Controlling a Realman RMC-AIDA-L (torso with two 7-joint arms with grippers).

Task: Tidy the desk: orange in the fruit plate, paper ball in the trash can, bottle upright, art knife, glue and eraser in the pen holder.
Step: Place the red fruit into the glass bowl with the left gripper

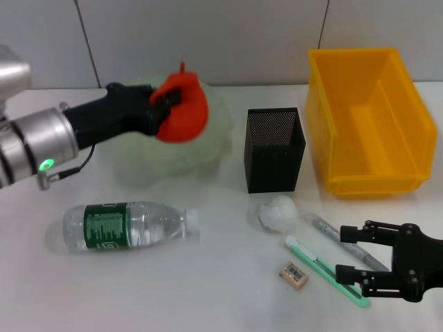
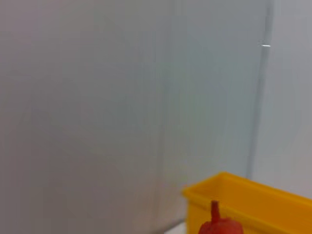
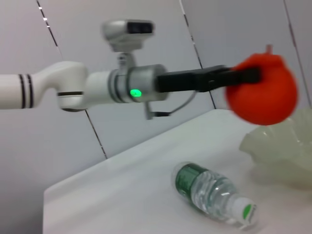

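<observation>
My left gripper [image 1: 168, 102] is shut on the orange [image 1: 184, 109] and holds it above the pale green fruit plate [image 1: 211, 145]; the orange also shows in the right wrist view [image 3: 263, 90] and the left wrist view [image 2: 220, 226]. The bottle [image 1: 128, 225] lies on its side at the front left, cap to the right. The black mesh pen holder [image 1: 275, 149] stands mid-table, the yellow trash can [image 1: 367, 121] to its right. The paper ball [image 1: 277, 211], the eraser [image 1: 293, 274], a green-white art knife [image 1: 324, 268] and a grey glue pen [image 1: 344, 241] lie at the front right. My right gripper [image 1: 342, 250] is open beside them.
A grey panelled wall [image 1: 208, 34] runs behind the table. The white tabletop [image 1: 173, 290] shows between the bottle and the small items. The left arm [image 1: 41, 142] reaches in from the left edge over the table.
</observation>
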